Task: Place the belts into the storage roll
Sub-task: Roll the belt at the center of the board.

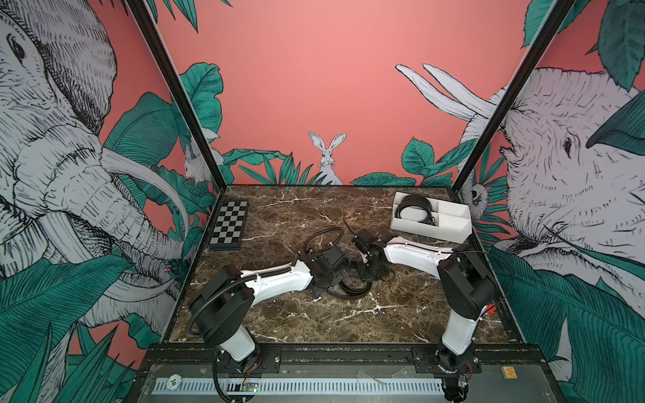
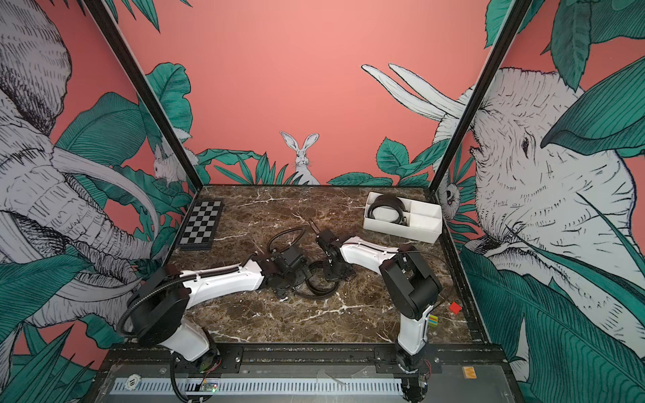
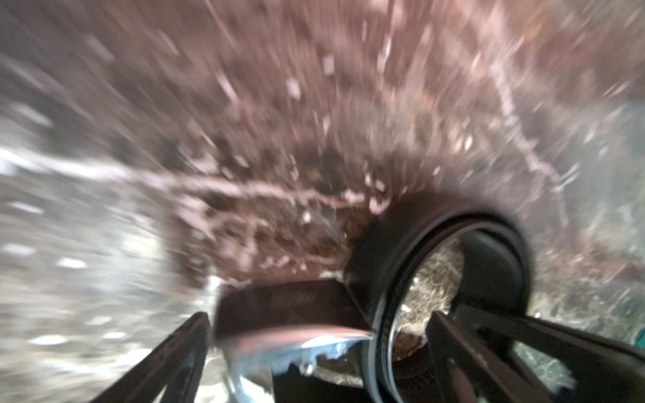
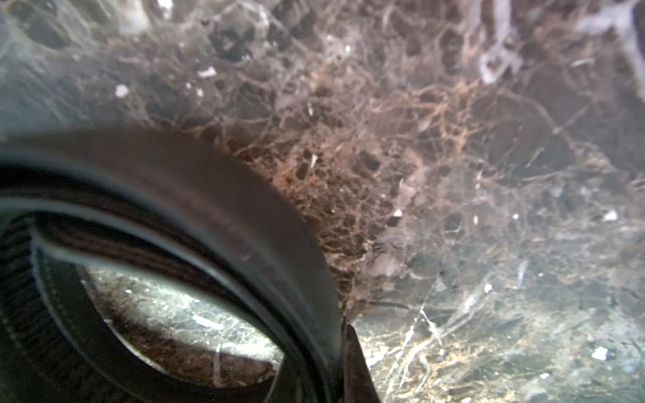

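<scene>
Belts lie in two places. The stowed belt point(image 1: 415, 209) is coiled in the 9 o'clock end compartment of the white storage roll point(image 1: 431, 233), which sits at the 2 o'clock corner of the marble counter point(image 1: 314, 317). The loose belt point(image 2: 317, 293) rests coiled near the counter's centre, between the two arms.

At the coil's 9 o'clock, the left end effector point(image 3: 314, 317) has its fingers point(image 3: 181, 356) spread wide, released. In the motion-blurred left wrist view, a flat run of strap lies between them and the coil rises just beside one finger.

At the coil's 2 o'clock, the right end effector point(image 1: 368, 274) is clenched. Its wrist view shows the coil's outer band against a dark finger point(image 4: 356, 370), so it seems to be pinching that band.

A checkered board point(image 1: 228, 223) lies at the counter's 10 o'clock edge.
</scene>
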You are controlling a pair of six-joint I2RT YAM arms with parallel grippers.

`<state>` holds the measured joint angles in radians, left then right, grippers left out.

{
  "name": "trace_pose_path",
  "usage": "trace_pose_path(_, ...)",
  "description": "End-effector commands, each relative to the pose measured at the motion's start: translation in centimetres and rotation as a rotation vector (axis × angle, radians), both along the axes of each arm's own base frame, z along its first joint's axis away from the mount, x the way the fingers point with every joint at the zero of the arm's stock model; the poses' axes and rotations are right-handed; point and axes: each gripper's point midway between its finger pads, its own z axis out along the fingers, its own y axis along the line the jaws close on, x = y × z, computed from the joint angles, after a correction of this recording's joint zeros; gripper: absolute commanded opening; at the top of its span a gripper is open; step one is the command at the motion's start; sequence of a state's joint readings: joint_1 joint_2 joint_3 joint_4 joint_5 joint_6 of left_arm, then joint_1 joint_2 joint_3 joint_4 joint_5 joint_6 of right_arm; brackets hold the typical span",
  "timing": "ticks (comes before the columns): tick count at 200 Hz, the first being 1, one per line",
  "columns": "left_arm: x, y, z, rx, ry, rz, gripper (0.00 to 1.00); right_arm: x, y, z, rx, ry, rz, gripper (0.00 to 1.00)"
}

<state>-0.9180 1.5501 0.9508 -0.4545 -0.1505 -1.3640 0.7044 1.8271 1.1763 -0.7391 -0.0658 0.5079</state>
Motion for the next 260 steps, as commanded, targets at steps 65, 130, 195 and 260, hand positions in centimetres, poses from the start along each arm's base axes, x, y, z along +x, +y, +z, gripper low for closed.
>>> trace_pose_path(65, -4.4, 0.4, 4.7, 0.027, 0.072, -0.141, 0.82, -4.0, -1.3, -1.4, -0.090, 0.172, 0.031, 0.00)
trace_pose_path(130, -6.7, 1.4, -0.1, 0.169, 0.190, -0.334, 0.71, -4.0, -1.4, -1.7, -0.097, 0.173, 0.034, 0.00)
trace_pose_path(195, -6.7, 4.7, -3.4, 0.349, 0.253, -0.319, 0.25, -4.1, -1.6, -1.2, -0.099, 0.169, 0.035, 0.00)
trace_pose_path(260, 0.4, 5.7, -2.5, 0.332, 0.076, -0.191, 0.00, -4.6, -0.8, -1.4, -0.075, 0.171, 0.019, 0.00)
